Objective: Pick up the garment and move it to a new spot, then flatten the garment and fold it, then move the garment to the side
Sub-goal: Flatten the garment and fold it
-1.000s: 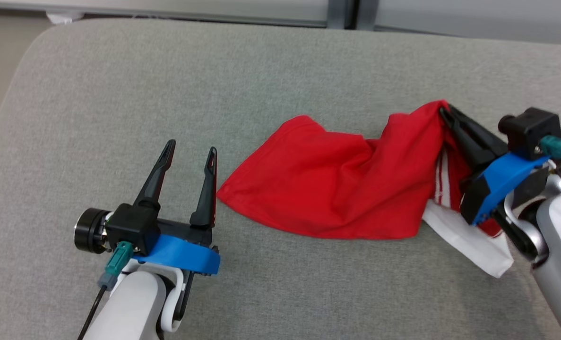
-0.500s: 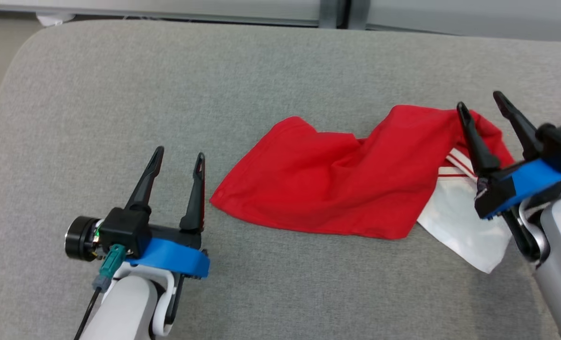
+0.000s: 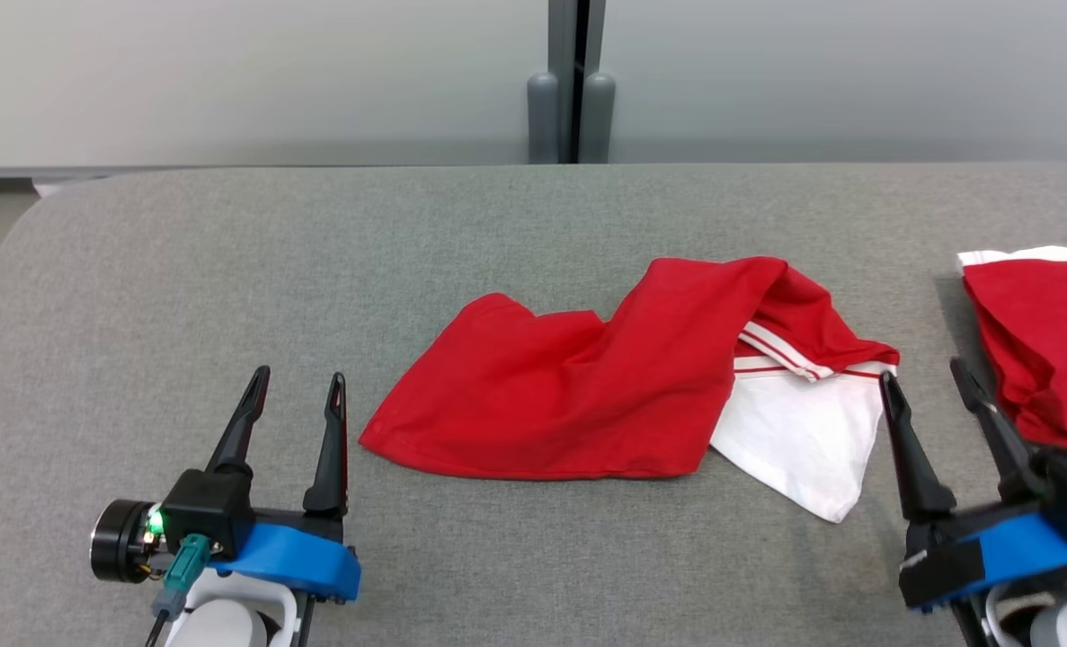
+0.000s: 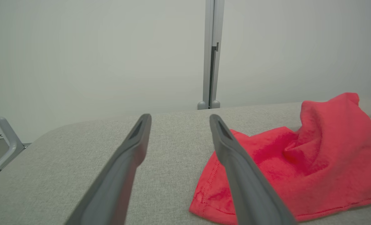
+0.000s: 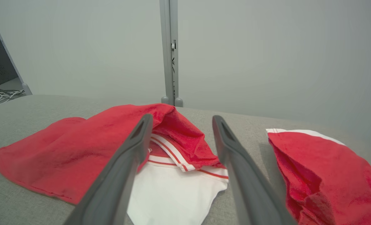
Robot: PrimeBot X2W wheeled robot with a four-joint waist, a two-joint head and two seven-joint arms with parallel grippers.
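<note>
Both arms sat low at the near edge of the grey bench (image 3: pixel 227 270), fingers pointing away. Left pincer (image 3: pixel 300 376) stood apart and empty, just left of the garment (image 3: pixel 569 404). Right pincer (image 3: pixel 920 373) stood apart and empty, by its white corner. The garment lay rumpled mid-bench. The right wrist view gave its striped hem (image 5: pixel 172 150). A second red cloth (image 3: pixel 1036 341) lay just right of that pincer. A grey post (image 3: pixel 572 90) stood behind.

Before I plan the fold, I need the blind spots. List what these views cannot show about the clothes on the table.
- Second red garment: head view's right edge cuts it off; full shape unknown.
- Red and white garment: its red fold covers the layers beneath; garment type unclear.
- White panel: right wrist view, partly behind the fingers of the right gripper.
</note>
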